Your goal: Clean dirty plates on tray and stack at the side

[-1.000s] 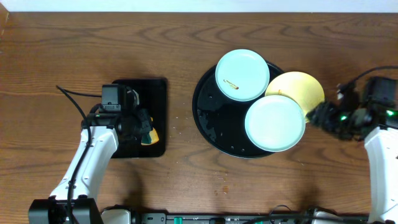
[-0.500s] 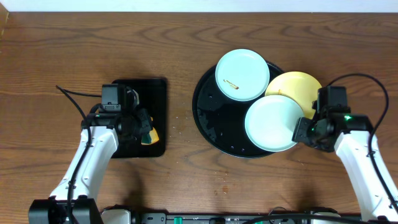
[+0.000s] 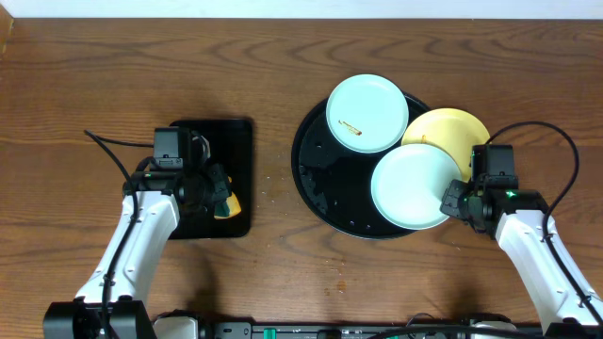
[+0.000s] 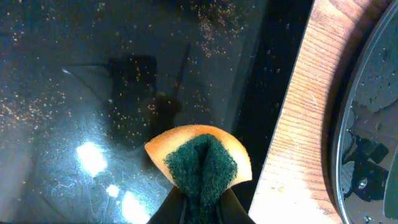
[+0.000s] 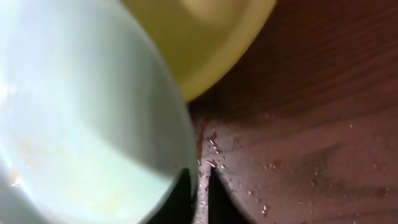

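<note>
At the tray's (image 3: 320, 174) right side, my right gripper (image 3: 452, 200) pinches the blue plate's (image 3: 412, 185) rim; my left gripper (image 4: 200, 211) pinches the sponge (image 4: 200, 163). Next, I must lift the plate carefully.

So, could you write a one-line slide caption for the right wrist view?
Right gripper shut on the rim of a pale blue plate, yellow plate beyond.

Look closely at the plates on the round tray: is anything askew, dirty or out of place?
Yes. The yellow plate hangs off the right rim of the round tray, tucked under the near blue plate. The far blue plate overhangs the back rim and carries a brown smear.
</note>
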`<action>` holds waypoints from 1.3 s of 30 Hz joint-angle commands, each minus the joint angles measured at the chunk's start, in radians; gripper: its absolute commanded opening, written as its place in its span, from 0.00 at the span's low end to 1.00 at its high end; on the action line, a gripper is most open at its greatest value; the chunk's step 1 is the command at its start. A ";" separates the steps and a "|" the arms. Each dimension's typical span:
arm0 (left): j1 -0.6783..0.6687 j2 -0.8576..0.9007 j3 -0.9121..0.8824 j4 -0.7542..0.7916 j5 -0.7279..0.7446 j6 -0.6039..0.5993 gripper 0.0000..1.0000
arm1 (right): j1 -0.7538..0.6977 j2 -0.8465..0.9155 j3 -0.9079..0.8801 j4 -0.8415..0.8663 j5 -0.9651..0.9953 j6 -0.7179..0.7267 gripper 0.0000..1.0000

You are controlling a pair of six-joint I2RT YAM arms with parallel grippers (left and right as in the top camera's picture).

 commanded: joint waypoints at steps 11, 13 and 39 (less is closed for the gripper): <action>0.002 -0.019 -0.001 -0.003 -0.006 0.014 0.08 | 0.006 -0.128 0.371 -0.129 -0.119 -0.092 0.01; 0.002 -0.019 -0.001 -0.003 -0.006 0.014 0.08 | -0.005 -0.142 0.404 -0.116 0.007 -0.101 0.01; 0.002 -0.018 -0.001 -0.006 -0.006 0.066 0.08 | -0.602 0.342 0.410 0.288 0.023 -0.123 0.15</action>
